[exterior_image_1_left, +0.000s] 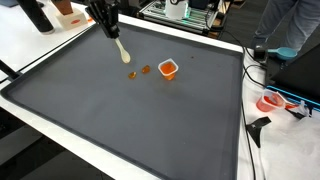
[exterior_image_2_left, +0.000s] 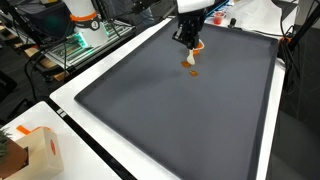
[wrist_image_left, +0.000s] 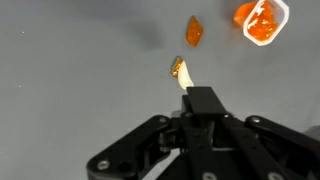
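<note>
My gripper (wrist_image_left: 203, 108) is shut on the handle of a pale spoon (wrist_image_left: 184, 78) that points down at a dark grey mat (exterior_image_1_left: 150, 120). In an exterior view the gripper (exterior_image_1_left: 109, 29) holds the spoon (exterior_image_1_left: 121, 48) slanted above the mat. A small orange bit (wrist_image_left: 177, 67) shows at the spoon's tip; whether it lies in the spoon or on the mat is unclear. Another orange piece (wrist_image_left: 194, 31) lies on the mat just beyond it. A small white cup of orange pieces (wrist_image_left: 262, 20) stands further on, also seen in an exterior view as the cup (exterior_image_1_left: 168, 68).
The mat covers a white table (exterior_image_1_left: 60, 135). Black cables and an orange-and-white object (exterior_image_1_left: 272, 101) lie off the mat's far side. A cardboard box (exterior_image_2_left: 35, 150) sits at one corner. Racks of equipment (exterior_image_2_left: 70, 35) stand past the table's edge.
</note>
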